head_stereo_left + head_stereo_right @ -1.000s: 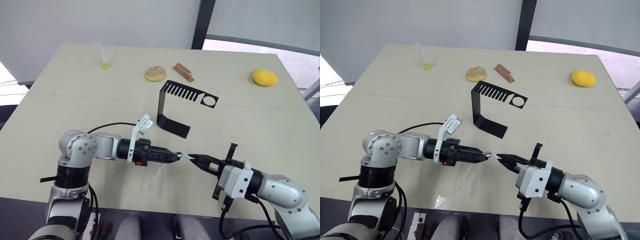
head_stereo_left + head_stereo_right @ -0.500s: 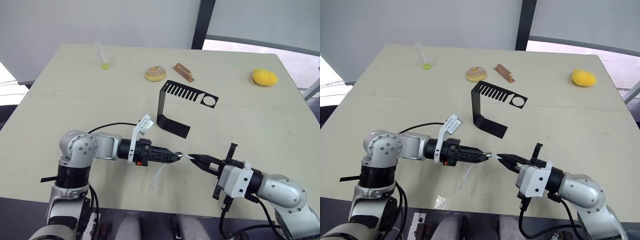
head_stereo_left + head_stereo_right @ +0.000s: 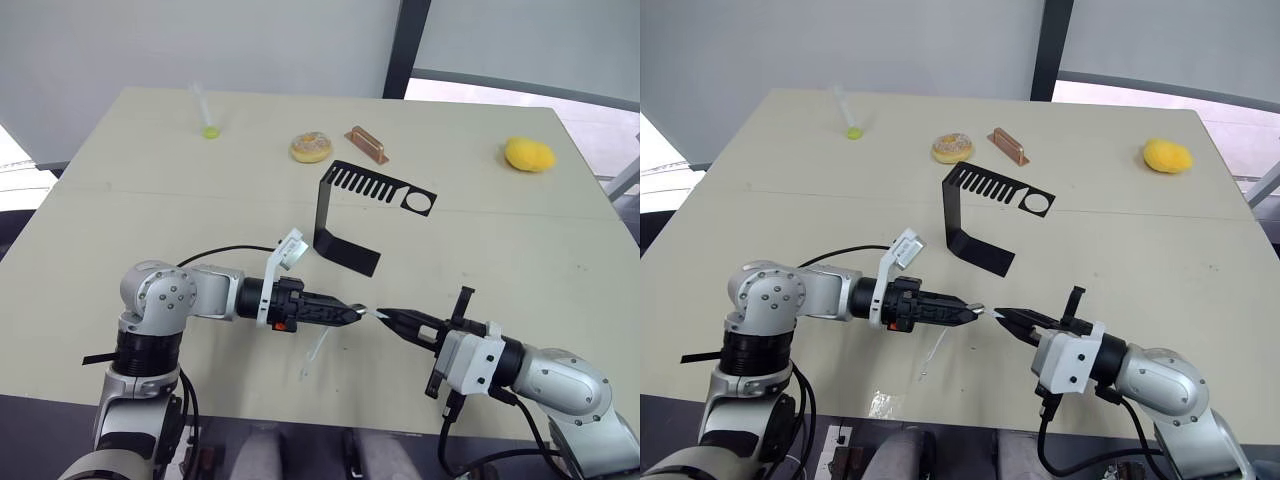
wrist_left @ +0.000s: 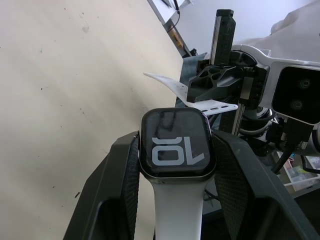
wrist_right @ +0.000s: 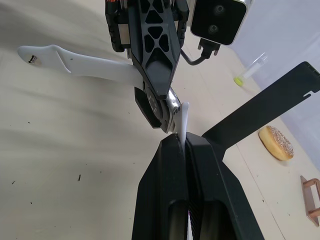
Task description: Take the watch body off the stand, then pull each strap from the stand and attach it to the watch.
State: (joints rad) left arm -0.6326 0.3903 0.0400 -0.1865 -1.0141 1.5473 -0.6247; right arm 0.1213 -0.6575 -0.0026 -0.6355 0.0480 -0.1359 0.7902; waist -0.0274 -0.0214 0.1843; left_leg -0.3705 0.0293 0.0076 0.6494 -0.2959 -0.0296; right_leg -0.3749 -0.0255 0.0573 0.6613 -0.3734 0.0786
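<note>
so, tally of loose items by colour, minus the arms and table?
White: 2, the straps, one on the watch body, one in the right gripper
Black: 2, watch body, stand
Yellow: 1, lump
Copper: 1, block
Tan: 1, doughnut
Clear: 1, tube
Total: 8

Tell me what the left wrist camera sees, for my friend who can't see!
The left end effector grips a black watch body whose screen shows pale digits, with a white strap attached. Just past it, the right end effector holds another white strap above the beige table.
</note>
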